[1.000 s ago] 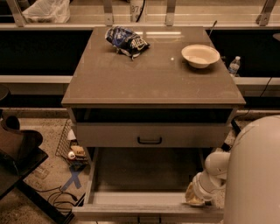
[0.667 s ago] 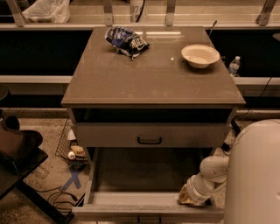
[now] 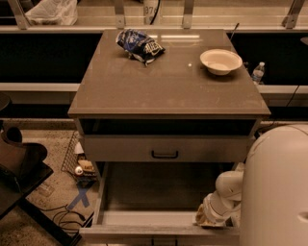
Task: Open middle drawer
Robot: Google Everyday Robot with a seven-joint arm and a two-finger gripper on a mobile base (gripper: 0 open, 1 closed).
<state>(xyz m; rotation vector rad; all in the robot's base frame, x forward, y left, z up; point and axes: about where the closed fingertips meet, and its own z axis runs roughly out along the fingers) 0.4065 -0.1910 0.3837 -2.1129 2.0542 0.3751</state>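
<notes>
Only a little writing shows: the crumpled blue snack bag (image 3: 139,45) at 11 o'clock on the desk (image 3: 168,91) has white lettering too creased to read, and a pale object (image 3: 150,8) behind the desk's far edge bears dark characters that look like digits, though I cannot tell which. A blue tape cross (image 3: 82,197) marks the floor at 8 o'clock from the desk. At 2 o'clock on the desk top sits a shallow white bowl (image 3: 221,61), well apart from the bag. A small water bottle (image 3: 258,72) stands beyond the desk's right edge.

Under the desk top, the upper drawer front (image 3: 125,149) is flush and carries a small black bar handle (image 3: 164,154) at its centre. Below it the middle drawer (image 3: 144,232) stands drawn out toward 6 o'clock, its dark floor bare to view. Its long axis runs 9 to 3 across the view, and its front panel lies along the bottom of the frame, facing 6 o'clock.

From the robot's rounded white body (image 3: 279,187) at 4 o'clock, the arm (image 3: 229,185) bends down and toward 8 o'clock, ending at the drawer's front right corner. The hand (image 3: 206,220) sits just inside that corner, against the front panel's inner side. It is closed; whether it has hold of anything cannot be told
</notes>
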